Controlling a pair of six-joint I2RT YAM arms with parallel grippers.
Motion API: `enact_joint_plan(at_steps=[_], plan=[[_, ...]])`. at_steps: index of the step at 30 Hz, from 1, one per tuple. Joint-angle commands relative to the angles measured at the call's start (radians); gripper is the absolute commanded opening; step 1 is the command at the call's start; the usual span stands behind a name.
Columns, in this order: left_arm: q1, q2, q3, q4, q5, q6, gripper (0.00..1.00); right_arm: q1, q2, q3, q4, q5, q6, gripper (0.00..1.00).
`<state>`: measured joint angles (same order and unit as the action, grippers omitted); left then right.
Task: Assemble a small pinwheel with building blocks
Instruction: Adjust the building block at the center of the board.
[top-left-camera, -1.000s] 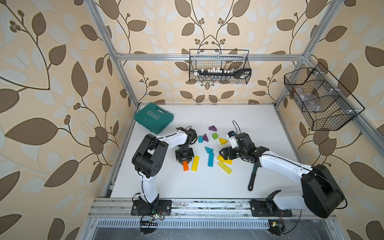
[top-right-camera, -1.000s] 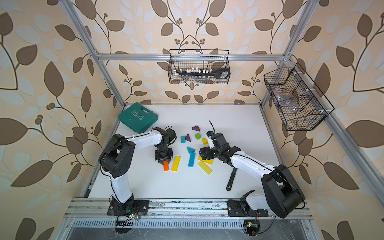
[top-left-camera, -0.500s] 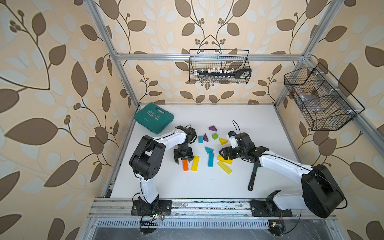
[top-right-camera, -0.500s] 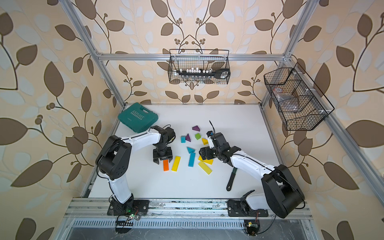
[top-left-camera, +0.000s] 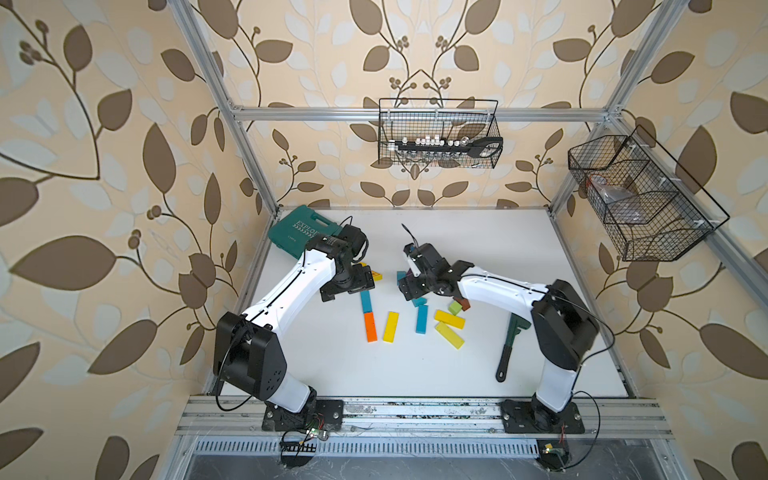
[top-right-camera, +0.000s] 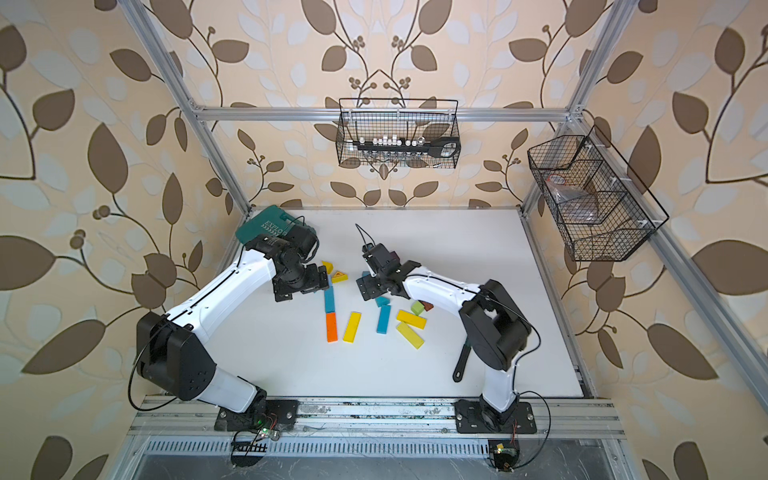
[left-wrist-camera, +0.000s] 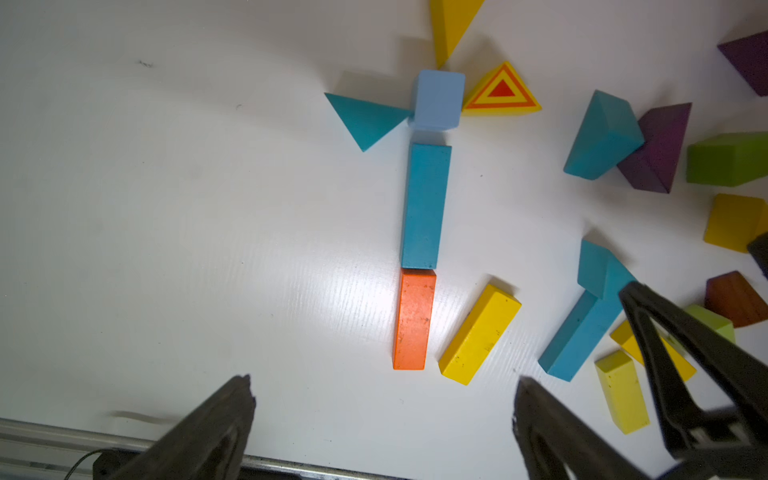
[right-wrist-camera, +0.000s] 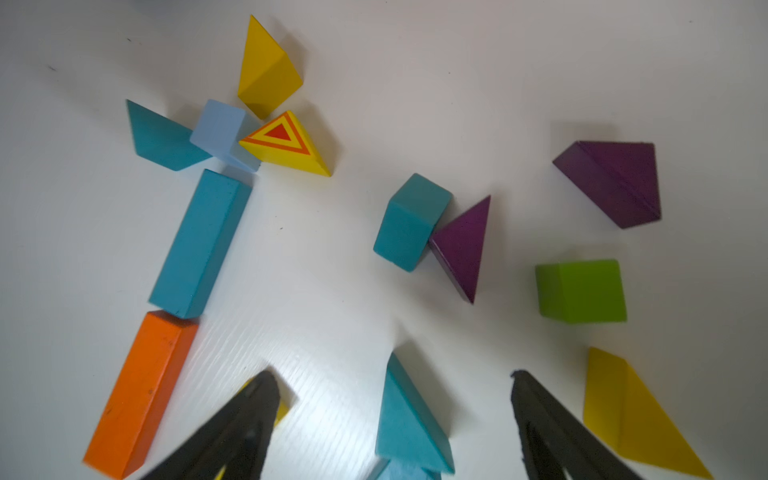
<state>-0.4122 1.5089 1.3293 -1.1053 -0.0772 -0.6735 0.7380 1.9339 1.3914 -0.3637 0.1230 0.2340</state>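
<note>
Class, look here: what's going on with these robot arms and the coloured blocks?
A two-armed robot is laying out a pinwheel flat from blocks. A stem, an orange bar end to end with a teal bar, leads to a pale blue cube with three wedges around it. The left gripper is open and empty. The right gripper is open over a loose teal wedge.

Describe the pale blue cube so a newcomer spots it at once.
On the white table, find the orange bar and teal bar lying end to end. Just past the teal bar's other end sits the pale blue cube. It is the square block ringed by a teal wedge, a yellow wedge and a striped wedge.
</note>
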Motion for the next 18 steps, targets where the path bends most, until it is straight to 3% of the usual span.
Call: enact_joint_plan(at_steps=[1, 4, 10, 18], plan=[[0.043, -0.059, -0.051, -0.016, 0.004, 0.058, 0.99, 0.014, 0.145, 0.171, -0.153, 0.116, -0.046, 0.91], [0.074, -0.101, -0.085, 0.003, 0.03, 0.077, 0.99, 0.02, 0.25, 0.297, -0.216, 0.184, -0.054, 0.9], [0.086, -0.112, -0.114, 0.021, 0.042, 0.097, 0.99, 0.016, 0.345, 0.397, -0.234, 0.216, -0.06, 0.87], [0.089, -0.081, -0.13, 0.037, 0.071, 0.097, 0.99, -0.024, 0.351, 0.371, -0.23, 0.187, -0.045, 0.65]])
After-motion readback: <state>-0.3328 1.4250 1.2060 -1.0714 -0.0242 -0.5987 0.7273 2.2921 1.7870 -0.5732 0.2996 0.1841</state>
